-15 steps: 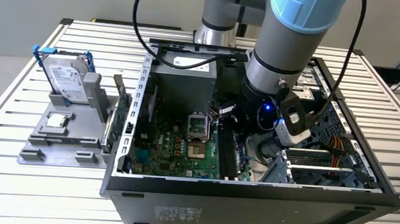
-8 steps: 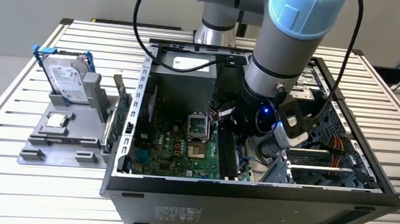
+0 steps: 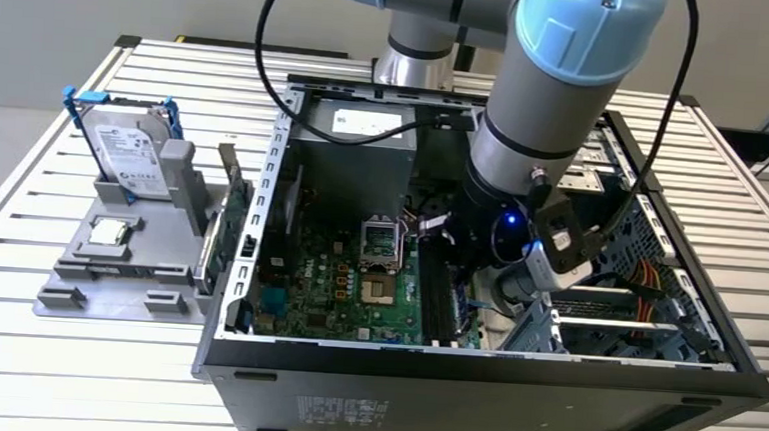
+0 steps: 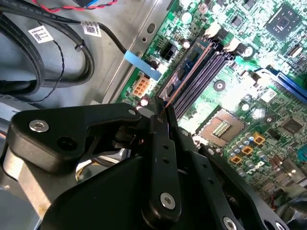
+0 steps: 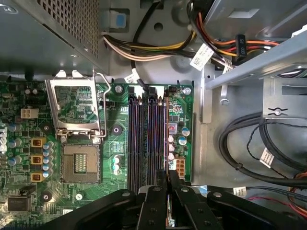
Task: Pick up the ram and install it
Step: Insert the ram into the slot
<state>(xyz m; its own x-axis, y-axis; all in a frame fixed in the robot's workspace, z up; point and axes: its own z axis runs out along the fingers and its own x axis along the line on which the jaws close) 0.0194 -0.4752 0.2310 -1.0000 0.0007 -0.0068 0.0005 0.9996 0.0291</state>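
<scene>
The ram point(image 5: 166, 136) shows edge-on as a thin dark strip with a coppery edge, running out from between my fingers. It lies along the outermost of the memory slots point(image 5: 144, 139), beside the green board's edge. In the second wrist view the ram point(image 4: 188, 72) reaches from my fingertips to the slot bank point(image 4: 204, 79); I cannot tell whether it is seated. My gripper point(image 5: 168, 175) point(image 4: 163, 117) is shut on the ram. In the exterior view my arm's wrist point(image 3: 531, 234) is lowered into the open computer case point(image 3: 482, 367), over the motherboard point(image 3: 340, 283).
An open CPU socket point(image 5: 79, 163) lies beside the slots. Bundled cables point(image 5: 259, 143) and a metal drive cage point(image 3: 619, 310) crowd the other side. Outside the case, a hard drive in a blue frame point(image 3: 132, 155) stands on a grey fixture point(image 3: 114, 269), with a green card point(image 3: 230, 231) alongside.
</scene>
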